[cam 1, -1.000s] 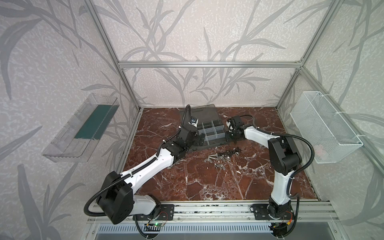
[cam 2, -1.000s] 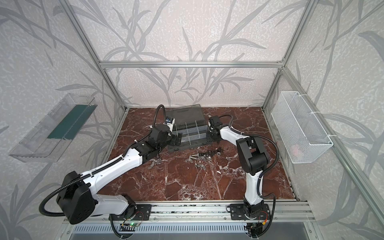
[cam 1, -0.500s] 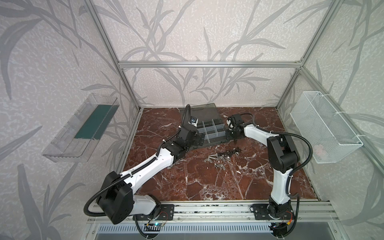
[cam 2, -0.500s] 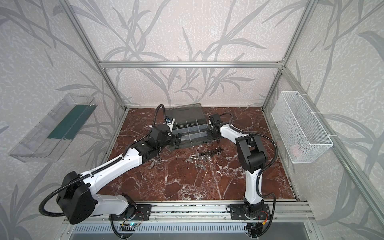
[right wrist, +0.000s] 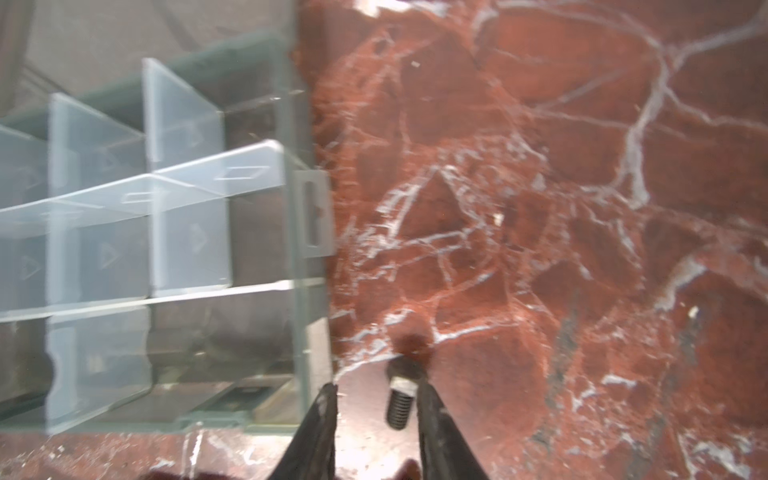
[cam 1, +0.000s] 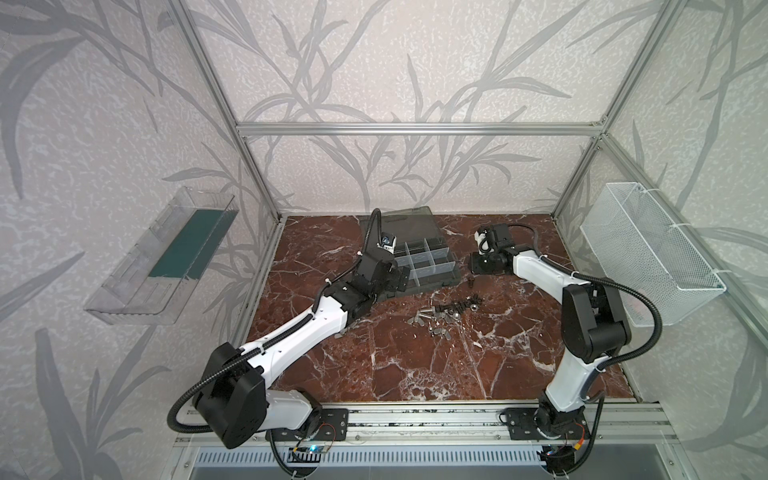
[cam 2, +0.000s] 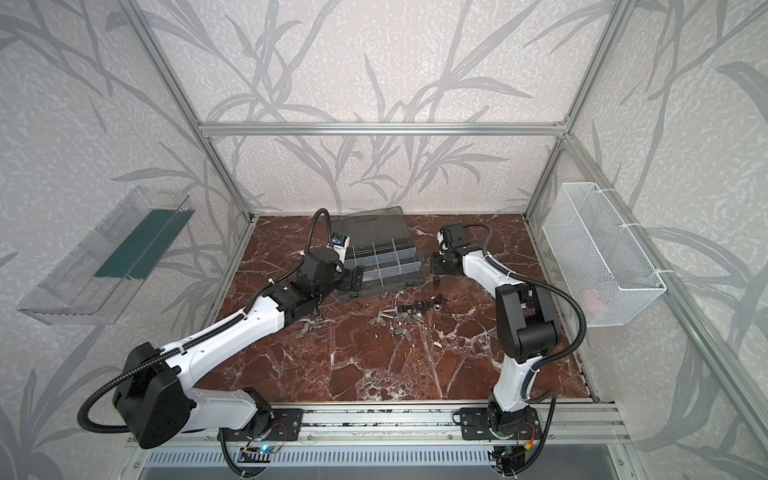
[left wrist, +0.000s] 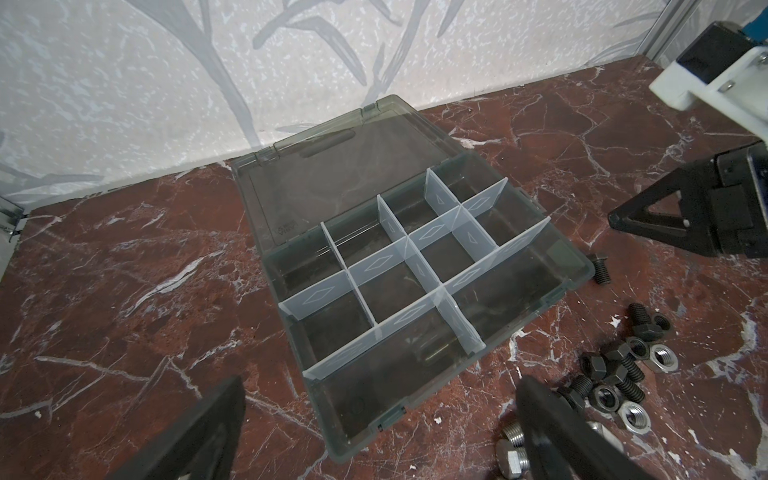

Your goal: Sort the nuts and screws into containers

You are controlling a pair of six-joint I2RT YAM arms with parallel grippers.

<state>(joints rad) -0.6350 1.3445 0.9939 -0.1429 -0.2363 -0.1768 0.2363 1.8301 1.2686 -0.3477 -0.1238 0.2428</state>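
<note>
The containers are the compartments of a dark grey organizer case [cam 1: 428, 266] [cam 2: 386, 266] [left wrist: 395, 270] with whitish dividers. Its lid lies open behind it. A loose pile of screws and nuts [cam 1: 446, 316] [cam 2: 409, 313] [left wrist: 615, 374] sits on the marble in front of the case. My right gripper [cam 1: 473, 270] [cam 2: 435, 272] [right wrist: 376, 399] is open, just off the case's right wall. One black bolt [right wrist: 401, 395] [left wrist: 600, 270] [cam 1: 471, 281] lies loose on the marble between its fingers. My left gripper [left wrist: 376, 432] [cam 1: 401, 278] stands wide open at the case's near left corner, holding nothing.
A white wire-mesh basket [cam 1: 648, 249] hangs on the right wall and a clear plastic tray [cam 1: 166, 257] on the left wall. A few silver wing nuts [cam 2: 307, 328] lie by the left arm. The lid [cam 1: 399, 224] reaches almost to the back wall.
The right jaws have parted, and the black bolt now lies free between them beside the case. The right gripper has shifted slightly right. The left arm has not moved.
</note>
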